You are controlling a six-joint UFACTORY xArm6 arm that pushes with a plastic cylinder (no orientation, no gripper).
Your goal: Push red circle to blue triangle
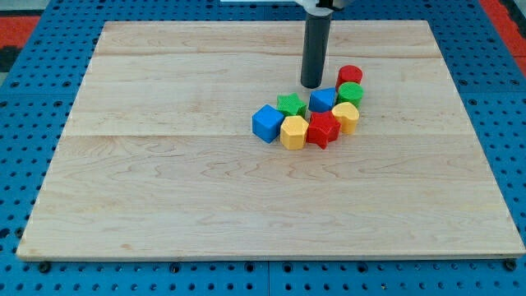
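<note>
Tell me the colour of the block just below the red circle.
Green: a green circle sits right under the red circle, clearest in the camera view.

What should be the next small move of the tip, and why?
Probably none, or only a short nudge. The red circle already seems to touch the blue triangle, at the cluster's top right. My tip stands just above the triangle, left of the circle. To press closer, I would circle to the view's right and push leftward, since the green circle crowds below.
</note>
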